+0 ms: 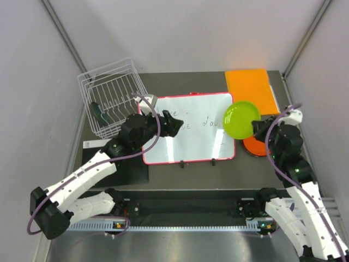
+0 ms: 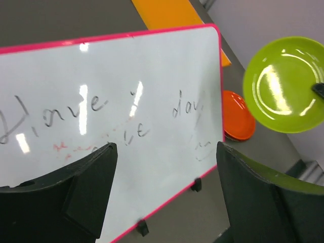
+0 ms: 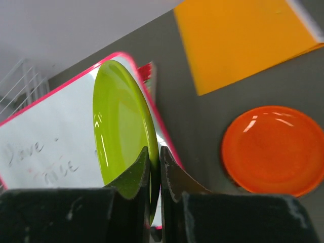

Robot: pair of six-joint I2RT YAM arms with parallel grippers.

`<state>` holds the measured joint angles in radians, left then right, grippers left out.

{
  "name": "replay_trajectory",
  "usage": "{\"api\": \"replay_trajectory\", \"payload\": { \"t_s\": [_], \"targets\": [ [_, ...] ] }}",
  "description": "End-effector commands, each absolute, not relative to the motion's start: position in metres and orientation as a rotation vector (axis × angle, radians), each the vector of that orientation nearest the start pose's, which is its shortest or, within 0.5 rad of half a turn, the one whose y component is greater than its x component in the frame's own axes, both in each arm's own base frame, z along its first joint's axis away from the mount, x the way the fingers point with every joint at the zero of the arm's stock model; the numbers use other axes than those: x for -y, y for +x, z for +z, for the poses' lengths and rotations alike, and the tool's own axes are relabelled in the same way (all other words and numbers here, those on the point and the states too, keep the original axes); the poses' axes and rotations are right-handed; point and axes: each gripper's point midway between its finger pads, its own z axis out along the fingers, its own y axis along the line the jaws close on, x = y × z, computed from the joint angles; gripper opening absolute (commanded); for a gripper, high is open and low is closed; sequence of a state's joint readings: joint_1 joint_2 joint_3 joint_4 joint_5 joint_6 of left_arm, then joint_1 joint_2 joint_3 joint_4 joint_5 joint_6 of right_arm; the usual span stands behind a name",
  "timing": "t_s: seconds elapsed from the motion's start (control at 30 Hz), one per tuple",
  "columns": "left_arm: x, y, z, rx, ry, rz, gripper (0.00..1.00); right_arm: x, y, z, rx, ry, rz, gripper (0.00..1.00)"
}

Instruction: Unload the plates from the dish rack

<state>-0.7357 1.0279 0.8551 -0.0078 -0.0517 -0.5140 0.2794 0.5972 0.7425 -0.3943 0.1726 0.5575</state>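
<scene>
My right gripper [image 1: 256, 130] [image 3: 153, 167] is shut on the rim of the lime green plate [image 1: 240, 119] [image 3: 119, 131] and holds it in the air by the whiteboard's right edge; it also shows in the left wrist view [image 2: 283, 83]. The orange plate [image 1: 256, 146] [image 3: 273, 149] [image 2: 238, 115] lies flat on the table under it. The white wire dish rack [image 1: 109, 93] stands at the back left with a dark green-teal plate [image 1: 98, 113] upright inside. My left gripper [image 1: 175, 124] [image 2: 164, 197] is open and empty above the whiteboard. The dark red plate is not visible.
A red-framed whiteboard [image 1: 188, 128] [image 2: 116, 101] [image 3: 45, 147] with writing lies mid-table. A flat orange sheet [image 1: 251, 87] [image 3: 238, 43] [image 2: 172, 12] lies at the back right. A black pad [image 1: 128, 172] lies near the left arm. Grey walls close in on both sides.
</scene>
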Motion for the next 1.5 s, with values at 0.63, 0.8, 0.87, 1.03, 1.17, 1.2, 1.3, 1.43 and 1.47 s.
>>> {"api": "replay_trajectory", "payload": {
  "t_s": [0.63,0.8,0.87,1.03,1.17,1.2,1.3,1.43,1.47],
  "targets": [
    [0.158,0.309,0.296,-1.776,-0.036,-0.413,0.89,0.069,0.265,0.149,-1.903,0.890,0.123,0.00],
    [0.146,0.317,0.283,-1.804,-0.070,-0.440,0.89,0.068,0.267,0.133,-1.926,0.890,0.141,0.00],
    [0.143,0.320,0.281,-1.806,-0.078,-0.453,0.89,0.068,0.268,0.126,-1.934,0.898,0.145,0.00],
    [0.131,0.327,0.276,-1.815,-0.106,-0.438,0.89,0.066,0.276,0.114,-1.958,0.901,0.182,0.02],
    [0.113,0.335,0.273,-1.819,-0.157,-0.438,0.89,0.069,0.280,0.111,-1.955,0.906,0.173,0.04],
    [0.109,0.336,0.272,-1.818,-0.167,-0.443,0.89,0.071,0.280,0.111,-1.954,0.912,0.161,0.04],
    [0.098,0.341,0.268,-1.821,-0.201,-0.454,0.89,0.074,0.280,0.107,-1.965,0.923,0.146,0.13],
    [0.095,0.346,0.263,-1.829,-0.214,-0.465,0.89,0.075,0.278,0.098,-1.985,0.936,0.133,0.34],
    [0.095,0.346,0.264,-1.827,-0.218,-0.471,0.89,0.075,0.277,0.097,-1.990,0.934,0.131,0.45]
  ]
}}
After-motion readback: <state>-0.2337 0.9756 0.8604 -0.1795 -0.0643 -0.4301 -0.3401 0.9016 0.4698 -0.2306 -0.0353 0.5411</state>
